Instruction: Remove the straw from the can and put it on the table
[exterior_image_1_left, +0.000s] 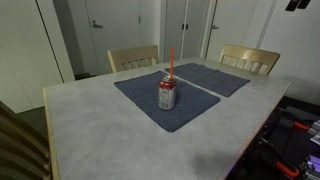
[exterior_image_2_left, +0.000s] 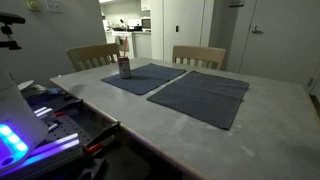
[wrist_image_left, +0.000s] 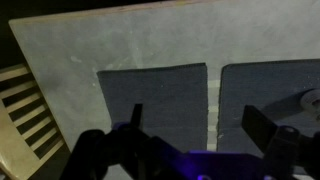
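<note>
1. Near the centre of the frame in both exterior views, the can (exterior_image_1_left: 168, 97) stands upright on a dark placemat (exterior_image_1_left: 140, 92). The straw (exterior_image_1_left: 171, 62) rises almost vertically from its top, with about half its length clear above the rim
2. Around the two placemats the table (exterior_image_1_left: 90, 130) shows a bare, pale marbled top. The widest free area lies toward the lower left of the frame, and I judge it a suitable place to lay the straw down
3. Along the lower edge of the wrist view, my gripper (wrist_image_left: 197, 128) has its dark fingers spread wide with nothing between them. A pale shape at the right edge of that view may be the can, but I cannot tell
4. Handling, as a judgement: the straw is very light, thin and smooth. It is stiff enough to lift by one point, yet it would crush or kink under a hard squeeze
5. Grasp point, as a judgement: I would take the exposed shaft in its upper part, well above the can's top, with the pads closing lightly across it. I would then draw it straight up along its own axis
6. Risk: the can is small and may be light, so any sideways drag on the straw could tip it
</note>
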